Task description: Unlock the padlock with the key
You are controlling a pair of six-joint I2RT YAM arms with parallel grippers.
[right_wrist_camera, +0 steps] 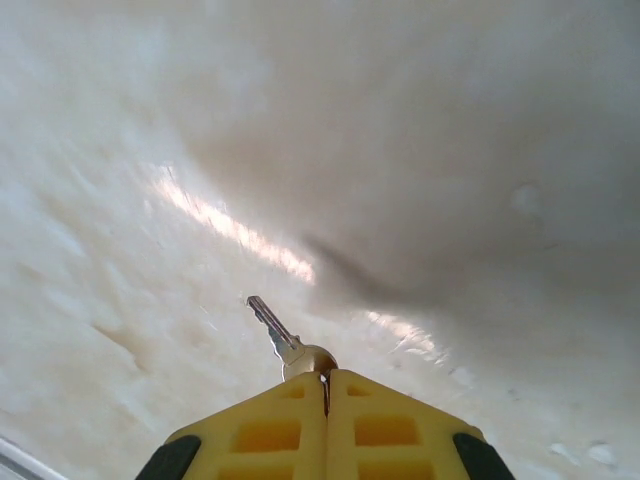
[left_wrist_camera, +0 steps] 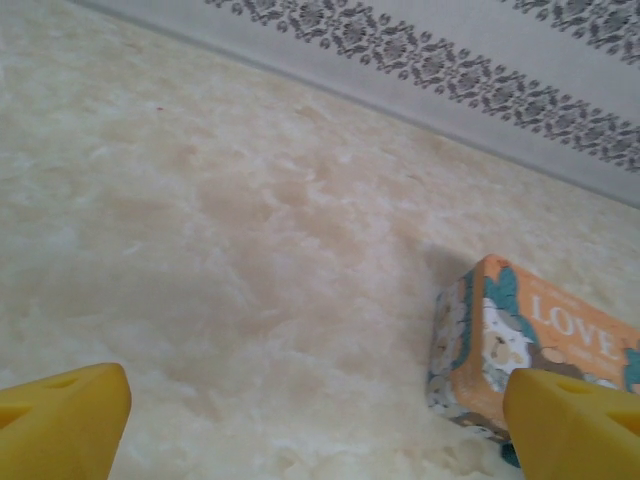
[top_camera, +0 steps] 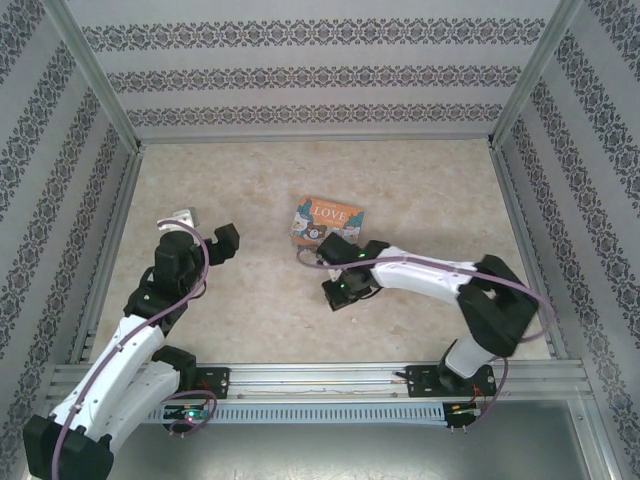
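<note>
Observed: right gripper (right_wrist_camera: 325,385) clamped on the small silver metal key (right_wrist_camera: 273,328), blade projecting ahead of its tips; left gripper (left_wrist_camera: 315,410) spread wide, empty. Tiny blue-teal padlock (top_camera: 300,250) apparently just left of the right gripper, against the orange illustrated box (top_camera: 328,215) — unconfirmed. Recommend squaring blade to keyway before advancing.

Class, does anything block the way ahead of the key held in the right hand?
Nothing visible does. The right hand is shut on the key, whose blade points out over bare table. I cannot tell where the padlock lies, so the rest of the route is unsettled.
</note>
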